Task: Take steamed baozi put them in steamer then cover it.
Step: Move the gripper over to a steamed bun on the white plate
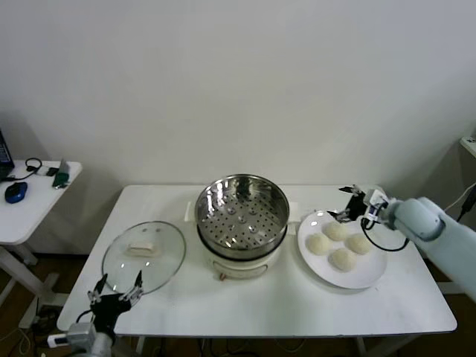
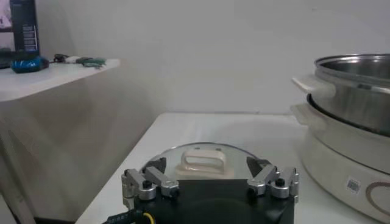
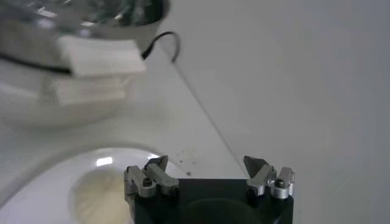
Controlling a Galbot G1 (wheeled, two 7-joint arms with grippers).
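Note:
The steel steamer [image 1: 242,216] stands uncovered mid-table; its perforated tray holds nothing. Several cream baozi [image 1: 338,244] lie on a white plate [image 1: 372,277] to its right. The glass cover [image 1: 143,256] with a cream handle lies flat to its left. My right gripper [image 1: 349,204] is open and empty, over the plate's far edge, just beyond the buns. In the right wrist view [image 3: 206,162] one baozi [image 3: 100,195] lies beside its jaws. My left gripper [image 1: 117,288] is open and empty at the cover's near edge, and in the left wrist view [image 2: 207,164] it faces the cover's handle [image 2: 201,159].
The white table [image 1: 297,312] ends close behind my left gripper. A small side table [image 1: 33,204] with a mouse and oddments stands far left. The wall runs behind the table. The steamer's side handle [image 3: 100,58] and a black cord [image 3: 164,41] lie past the plate.

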